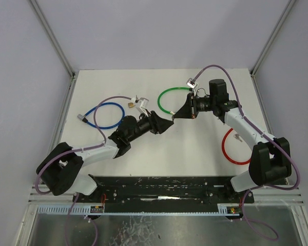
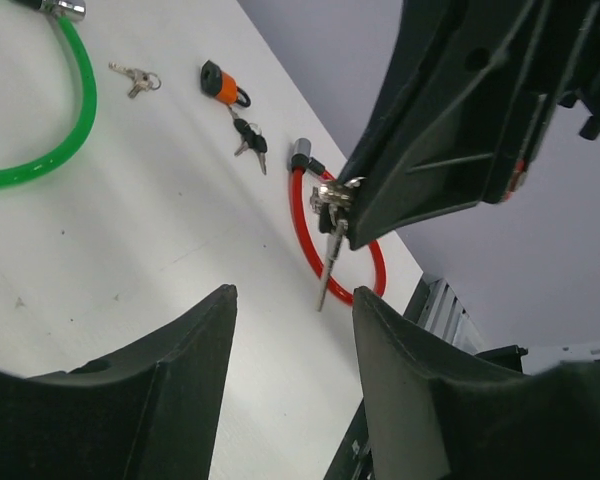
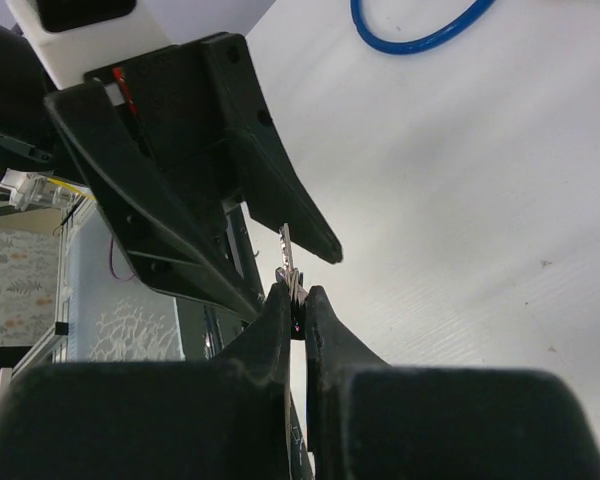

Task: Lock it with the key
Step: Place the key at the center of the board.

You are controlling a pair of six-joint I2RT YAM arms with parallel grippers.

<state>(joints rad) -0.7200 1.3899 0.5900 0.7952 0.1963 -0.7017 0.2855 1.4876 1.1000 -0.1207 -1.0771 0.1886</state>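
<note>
With the right tool (image 3: 292, 300) clenched on the key (image 2: 332, 250) above the counter (image 2: 160, 220) and the left tool (image 2: 294, 300) released, jaws apart near its blade, a transfer may fail: an off-centre pinch could twist or drop the key.

It was a robot lab cell: a white table (image 1: 169, 154) beneath the fingers (image 1: 163, 124), plain wall panels (image 1: 20, 77) on aluminium posts (image 1: 52, 38) around them, a slotted cable duct (image 1: 143, 209) behind.
</note>
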